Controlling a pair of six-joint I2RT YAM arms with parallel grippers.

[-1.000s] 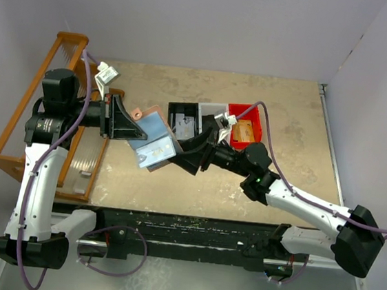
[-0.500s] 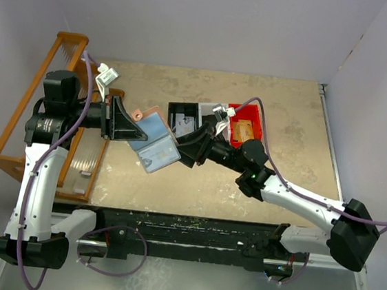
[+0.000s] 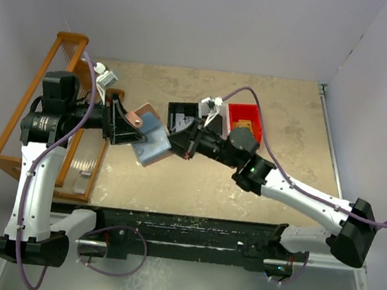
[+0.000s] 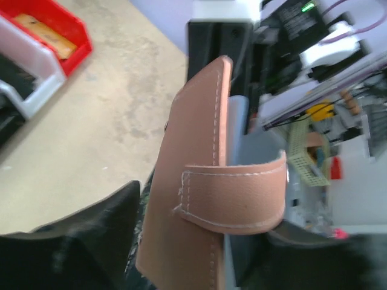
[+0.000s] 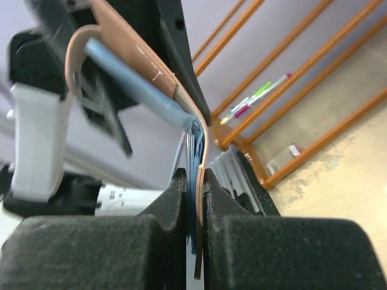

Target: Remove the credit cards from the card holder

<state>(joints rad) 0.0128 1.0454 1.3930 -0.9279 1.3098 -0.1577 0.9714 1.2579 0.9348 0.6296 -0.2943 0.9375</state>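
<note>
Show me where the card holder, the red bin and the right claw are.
card holder (image 4: 236, 196): left wrist view, stitched leather strap
red bin (image 3: 244, 110): top external view, far wall
right claw (image 5: 192, 179): right wrist view, between fingertips

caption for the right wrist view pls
Right claw shut on the edge of the card holder, orange rack behind.

Left end effector (image 3: 137, 129) and right end effector (image 3: 177, 142), arms reaching inward, faced each other, only the right one clamped on the card holder (image 3: 153, 143).
</note>
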